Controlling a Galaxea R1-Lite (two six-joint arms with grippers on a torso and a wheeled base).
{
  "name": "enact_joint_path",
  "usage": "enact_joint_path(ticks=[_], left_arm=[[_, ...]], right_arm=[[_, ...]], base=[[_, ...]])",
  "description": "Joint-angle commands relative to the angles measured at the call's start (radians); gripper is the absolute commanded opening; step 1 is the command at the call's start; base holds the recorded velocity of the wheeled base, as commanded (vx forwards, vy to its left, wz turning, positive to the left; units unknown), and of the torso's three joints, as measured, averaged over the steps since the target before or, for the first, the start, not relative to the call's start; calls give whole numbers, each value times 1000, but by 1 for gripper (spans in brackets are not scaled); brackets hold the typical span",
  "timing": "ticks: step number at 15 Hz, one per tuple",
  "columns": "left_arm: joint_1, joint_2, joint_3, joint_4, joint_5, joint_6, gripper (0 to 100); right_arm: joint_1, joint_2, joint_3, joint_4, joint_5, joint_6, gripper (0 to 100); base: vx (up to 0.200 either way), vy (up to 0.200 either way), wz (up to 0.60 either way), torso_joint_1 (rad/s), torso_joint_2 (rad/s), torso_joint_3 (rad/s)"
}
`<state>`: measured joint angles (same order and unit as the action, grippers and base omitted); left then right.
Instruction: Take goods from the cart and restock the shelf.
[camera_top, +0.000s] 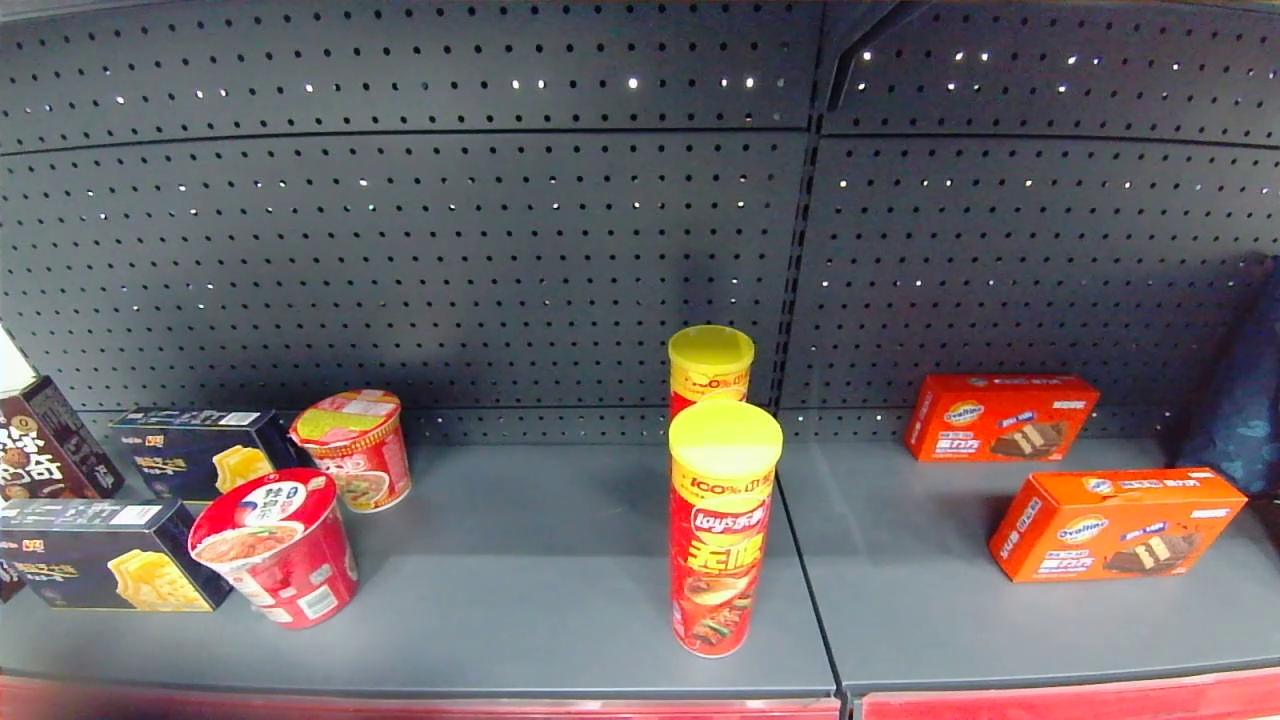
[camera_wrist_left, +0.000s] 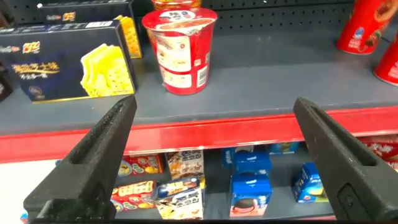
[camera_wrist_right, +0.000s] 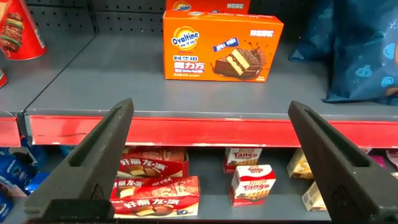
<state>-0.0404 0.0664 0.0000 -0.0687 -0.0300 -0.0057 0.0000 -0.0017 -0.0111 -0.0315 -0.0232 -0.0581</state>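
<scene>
The grey shelf (camera_top: 560, 570) carries two red chip cans with yellow lids, one in front (camera_top: 722, 530) and one behind (camera_top: 709, 368). Left of them stand two red cup noodles (camera_top: 275, 548) (camera_top: 355, 447) and dark cracker boxes (camera_top: 110, 567). Two orange cake boxes (camera_top: 1000, 415) (camera_top: 1115, 522) lie on the right section. My left gripper (camera_wrist_left: 214, 155) is open and holds nothing, in front of the shelf's red edge (camera_wrist_left: 217, 130), facing the front cup noodle (camera_wrist_left: 180, 50). My right gripper (camera_wrist_right: 211, 155) is open too, before the front orange box (camera_wrist_right: 221, 46).
A blue patterned bag (camera_top: 1240, 400) leans at the shelf's far right. The lower shelf holds several small snack boxes (camera_wrist_left: 249, 186) (camera_wrist_right: 155, 186). Bare shelf floor lies between the cup noodles and the chip cans. A pegboard wall (camera_top: 500, 250) closes the back.
</scene>
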Motion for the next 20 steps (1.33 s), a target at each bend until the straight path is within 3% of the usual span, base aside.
enact_joint_path(ticks=[1,2,3,5,8,13,20], left_arm=[[4,-2,0,0,-1,-7,100],[4,-2,0,0,-1,-11,100],[4,-2,0,0,-1,-46,100],[4,-2,0,0,-1,-72,100],[4,-2,0,0,-4,-63,100],[4,-2,0,0,-148,18,100],[4,-2,0,0,-157,16,100]], right_arm=[[0,2,0,-1,2,0,100],[0,2,0,-2,2,0,100],[0,2,0,-1,5,1,100],[0,2,0,-2,0,1,100],[0,2,0,-4,-6,4,100],[0,2,0,-2,0,11,100],[0,2,0,-2,5,6,100]], base=[[0,0,0,0,0,0],[0,0,0,0,0,0],[0,0,0,0,0,0],[0,0,0,0,0,0],[0,0,0,0,0,0],[0,0,0,0,0,0],[0,0,0,0,0,0]])
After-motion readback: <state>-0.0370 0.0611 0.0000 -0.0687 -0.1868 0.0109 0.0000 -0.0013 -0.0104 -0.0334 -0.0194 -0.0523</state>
